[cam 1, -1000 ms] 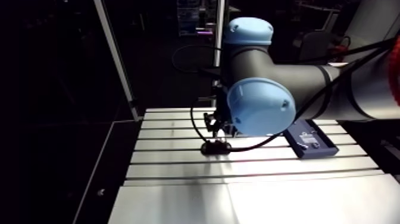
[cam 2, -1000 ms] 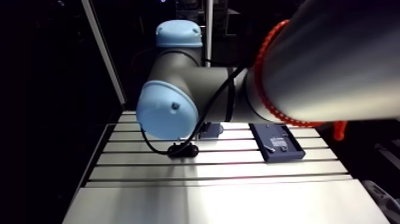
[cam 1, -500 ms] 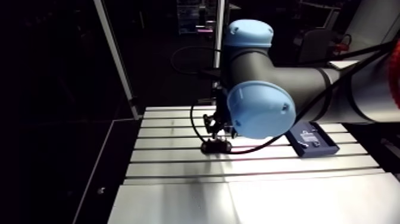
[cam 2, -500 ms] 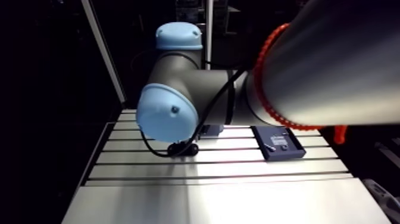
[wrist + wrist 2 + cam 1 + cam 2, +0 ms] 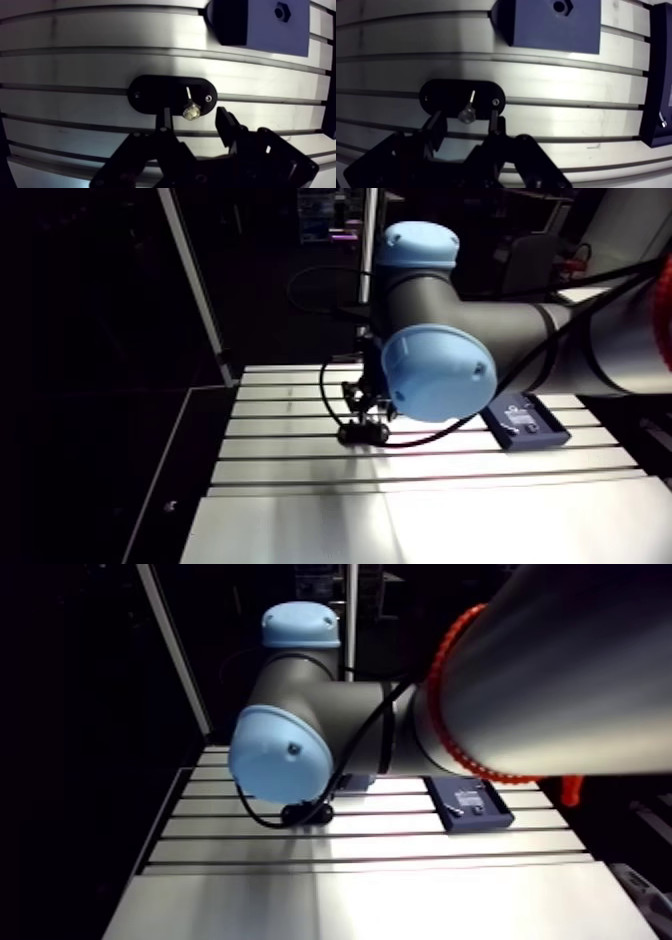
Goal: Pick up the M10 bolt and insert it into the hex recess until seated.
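Surface (image 5: 100,65): You have a wide silver surface with long slots. Everything for this job sits on it.

Blue block (image 5: 270,25): In the wrist view it lies ahead of your pincer, well apart from the bolt. It is where the bolt must end up, and nothing is in it yet.

Pincer (image 5: 193,120): Your pincer is low over the black holder. Its two fingers (image 5: 165,115) are apart, one on each side of the bolt head. You can see a gap on both sides, so it is not squeezing anything.

Black holder (image 5: 155,95): This is a dark oval plate with a small screw at each end. It lies flat across the slots, and the bolt is in it.

Bolt (image 5: 190,112): The bolt stands in the black holder with its shiny head up toward the pincer. Its thin stem shows as a bright line above the head in the wrist view. It has not been picked up.

Hex recess (image 5: 282,12): This is the small six-sided hole in the blue block. It looks empty.

I think you are near the start: the pincer is lined up. You have yet to close it on the bolt, lift, carry, and push the bolt in until it sits.
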You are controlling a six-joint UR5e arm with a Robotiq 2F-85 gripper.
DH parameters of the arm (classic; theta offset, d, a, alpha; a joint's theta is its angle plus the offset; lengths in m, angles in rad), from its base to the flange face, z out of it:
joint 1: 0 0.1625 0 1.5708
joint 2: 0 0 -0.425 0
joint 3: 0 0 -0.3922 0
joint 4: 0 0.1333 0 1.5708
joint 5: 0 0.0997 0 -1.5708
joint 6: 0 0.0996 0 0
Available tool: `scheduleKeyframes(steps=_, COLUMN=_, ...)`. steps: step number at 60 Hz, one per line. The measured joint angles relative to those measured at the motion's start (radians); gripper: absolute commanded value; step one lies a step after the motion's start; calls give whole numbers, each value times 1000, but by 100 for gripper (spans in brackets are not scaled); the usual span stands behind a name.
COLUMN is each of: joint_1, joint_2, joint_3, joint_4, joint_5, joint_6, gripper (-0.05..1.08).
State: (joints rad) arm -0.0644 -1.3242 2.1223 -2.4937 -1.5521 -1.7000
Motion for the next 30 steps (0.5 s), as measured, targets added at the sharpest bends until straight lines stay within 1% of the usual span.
scheduleKeyframes(steps=21, joint_1=0, joint_2=2, joint_3=0, joint_4=0, joint_5=5, joint_6=1, gripper=51)
scheduleKeyframes(steps=30, joint_1=0, joint_2=3, joint_3=0, joint_4=0, joint_5=7, joint_6=1, gripper=55)
